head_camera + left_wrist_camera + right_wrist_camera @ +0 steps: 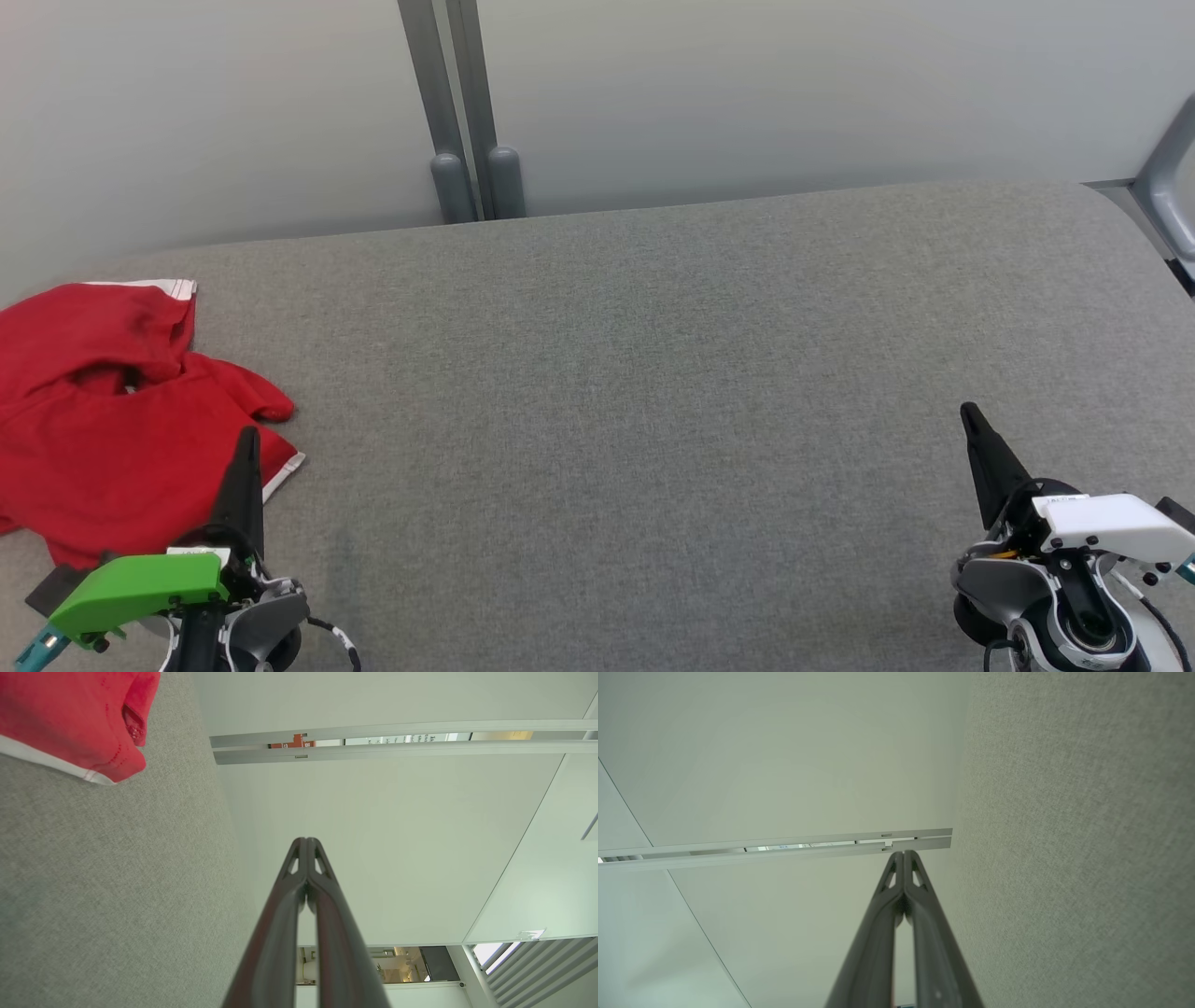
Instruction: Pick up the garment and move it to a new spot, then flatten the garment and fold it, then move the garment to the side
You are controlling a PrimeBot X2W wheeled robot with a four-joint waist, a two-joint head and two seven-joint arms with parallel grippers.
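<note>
The red, white-hemmed garment is bunched at the cushion's left end; left gripper and right gripper are each closed.

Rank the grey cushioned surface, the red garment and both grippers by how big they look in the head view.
1. Grey cushioned surface, spanning the whole width.
2. Red garment, crumpled at the left edge, partly cut off.
3. Left gripper and right gripper: look alike, unranked; both near the camera.
</note>
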